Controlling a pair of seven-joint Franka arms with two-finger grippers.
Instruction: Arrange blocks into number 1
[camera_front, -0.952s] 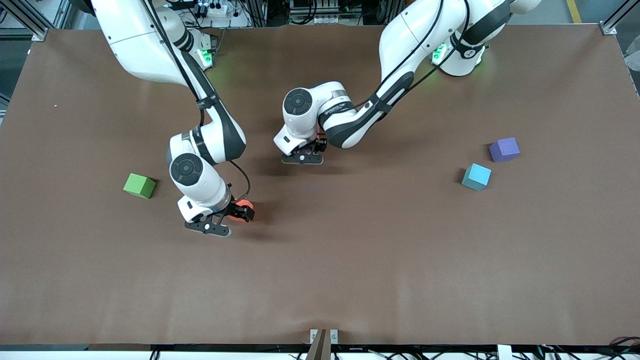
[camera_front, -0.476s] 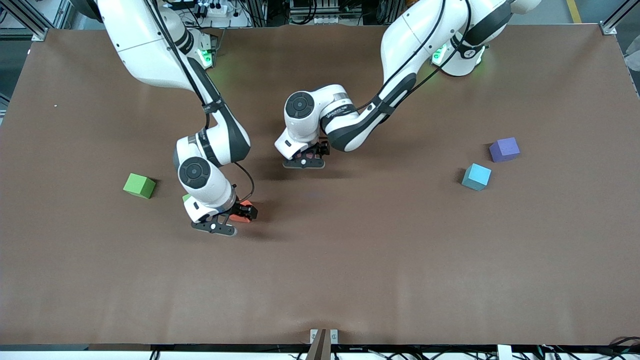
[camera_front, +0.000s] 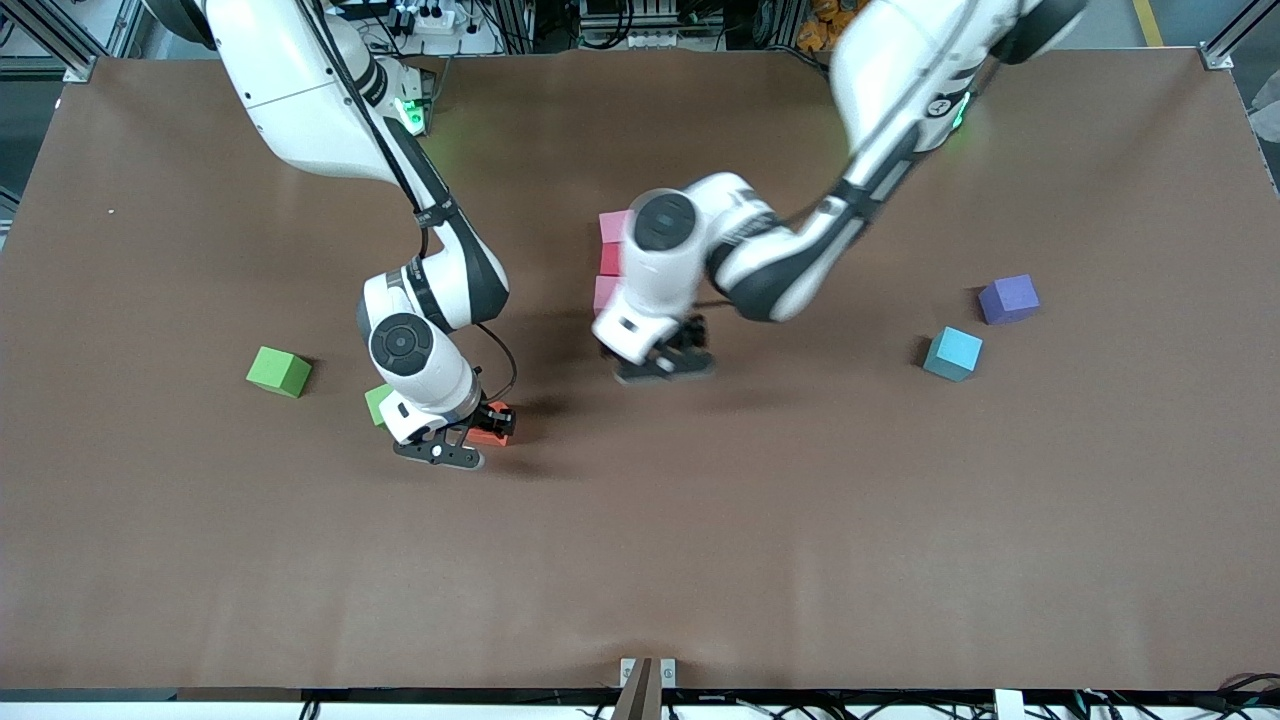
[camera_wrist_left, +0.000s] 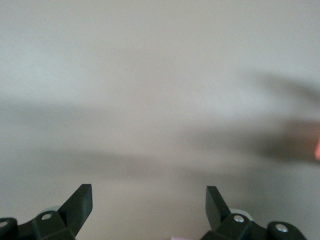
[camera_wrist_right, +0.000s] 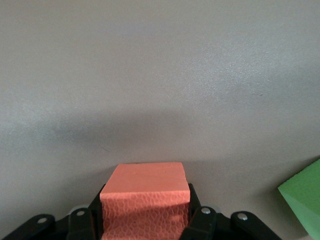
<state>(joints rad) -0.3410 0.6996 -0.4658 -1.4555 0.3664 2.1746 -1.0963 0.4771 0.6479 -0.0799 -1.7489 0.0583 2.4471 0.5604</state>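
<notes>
Since a second before, my left arm (camera_front: 800, 270) had swung away toward its own end of the table (camera_front: 700, 560), uncovering a short column of three blocks: pink (camera_front: 612, 226), red (camera_front: 609, 259) and pink (camera_front: 604, 293), touching one another in a line running toward the front camera. My right arm (camera_front: 440, 290) had shifted only slightly, and its fingers had closed. The left gripper (camera_front: 665, 365) hung over bare table just beside the column's near end, spread wide and holding nothing; in the left wrist view its two fingertips (camera_wrist_left: 80, 202) stood well apart over blank surface. The right gripper (camera_front: 478, 432) sat low toward the right arm's end, pinching the orange block (camera_wrist_right: 145, 200) squarely between its pads, with one green cube (camera_front: 378, 402) just beside it and another green cube (camera_front: 279, 371) farther out. The blue block (camera_front: 953, 353) lay near the left arm's end, the purple cube (camera_front: 1009, 298) close by. I judged the step in hand to be carrying the orange block over to extend the column: lift straight up first so as not to nudge the green cube, keep the faces square to the line, and set it down flush without bumping the three already placed.
</notes>
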